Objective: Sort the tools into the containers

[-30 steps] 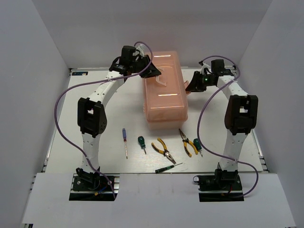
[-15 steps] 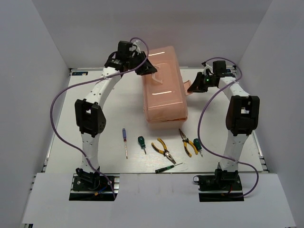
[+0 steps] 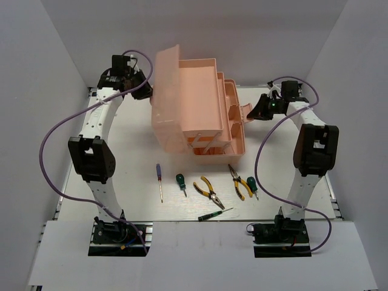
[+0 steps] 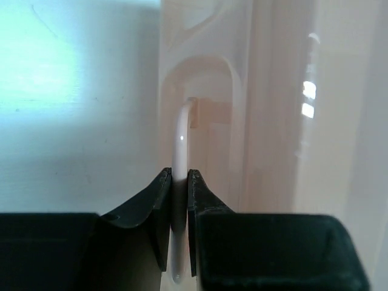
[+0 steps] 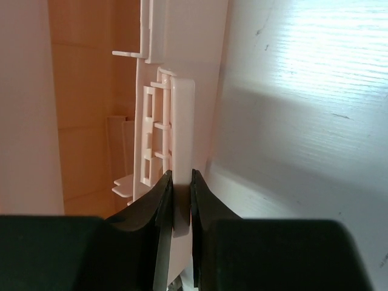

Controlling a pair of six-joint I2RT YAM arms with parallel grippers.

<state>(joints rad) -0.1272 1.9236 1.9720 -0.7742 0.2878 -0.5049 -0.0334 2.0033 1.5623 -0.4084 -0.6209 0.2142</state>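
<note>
The salmon-pink toolbox [image 3: 200,109] stands open at the table's back, lid [image 3: 165,97] upright on the left, tiers [image 3: 229,112] stepped out. My left gripper [image 3: 147,92] is shut on the lid handle [image 4: 181,130]. My right gripper [image 3: 253,112] is shut on the latch [image 5: 182,127] at the box's right side. In front lie the blue-red screwdriver [image 3: 159,182], a green stubby screwdriver [image 3: 180,182], pliers [image 3: 208,192], second pliers [image 3: 238,180], another green screwdriver [image 3: 252,187] and the slim black-green screwdriver [image 3: 214,214].
White walls close in the table on the left, back and right. Purple cables [image 3: 51,145] loop off both arms. The arm bases [image 3: 118,233] sit at the near edge.
The left gripper swung left with the handle, and the lid rose from closed to upright; the tiers fanned out. The right gripper stayed on the latch, shifting slightly right.
</note>
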